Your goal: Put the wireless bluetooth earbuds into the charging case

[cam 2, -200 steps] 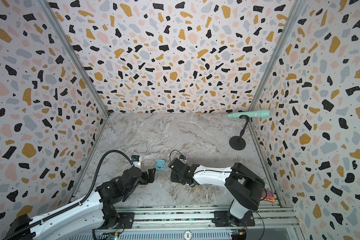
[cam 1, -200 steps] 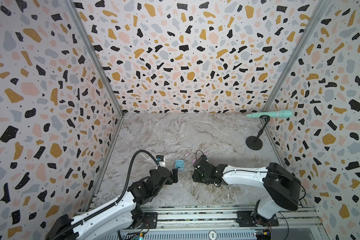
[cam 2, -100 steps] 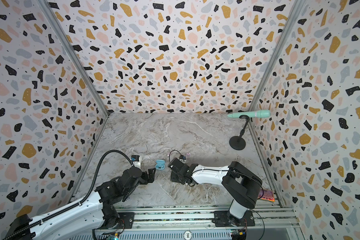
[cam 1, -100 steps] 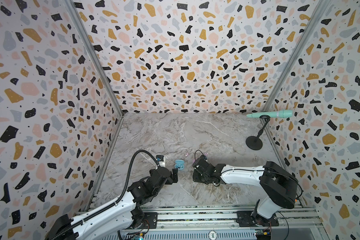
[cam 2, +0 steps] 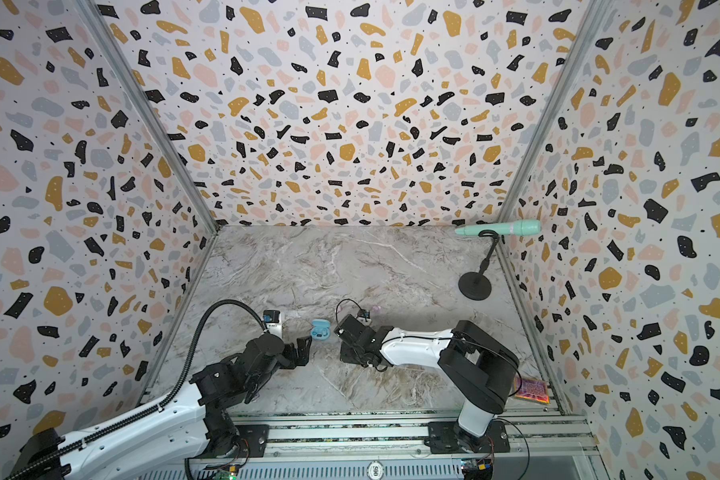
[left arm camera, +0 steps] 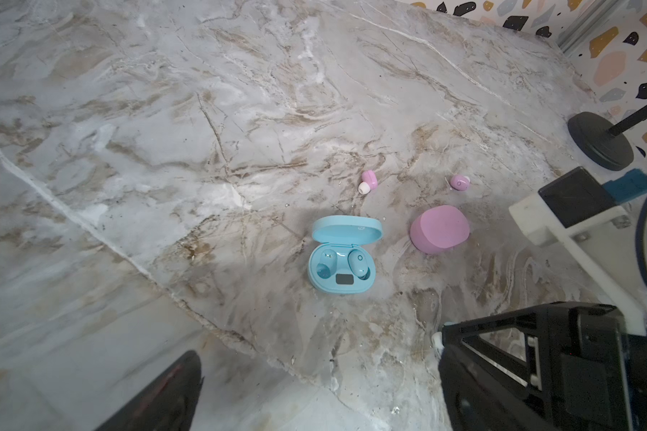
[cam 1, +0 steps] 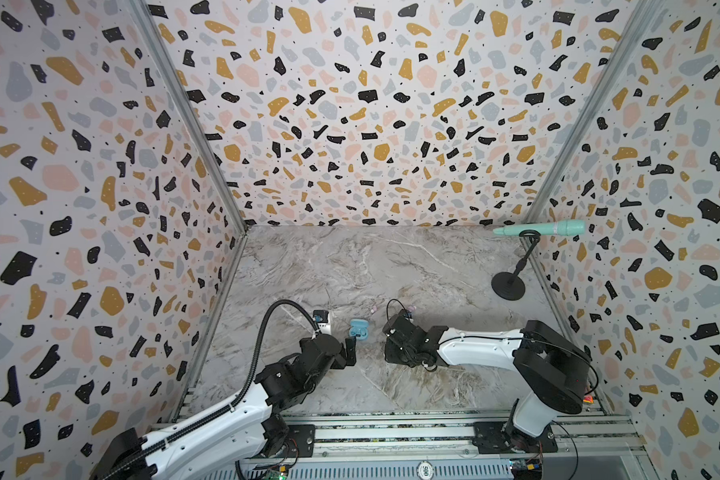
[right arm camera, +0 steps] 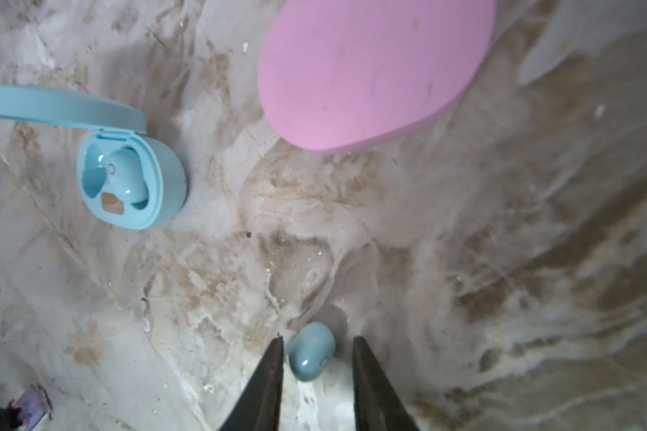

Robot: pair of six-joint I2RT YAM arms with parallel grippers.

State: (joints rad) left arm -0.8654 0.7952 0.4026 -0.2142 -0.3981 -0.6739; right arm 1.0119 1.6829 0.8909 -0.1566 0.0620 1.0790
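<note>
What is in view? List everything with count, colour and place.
cases: two; blue case open, pink case shut, side by side
blue earbuds: two; one in the blue case, one loose on the table
pink earbuds: two; loose on the table beyond the cases
stand: one, black, holding a mint stick, far right corner
table: one, grey marble
left gripper: black, open, near the blue case
right gripper: black, open around the loose blue earbud
</note>
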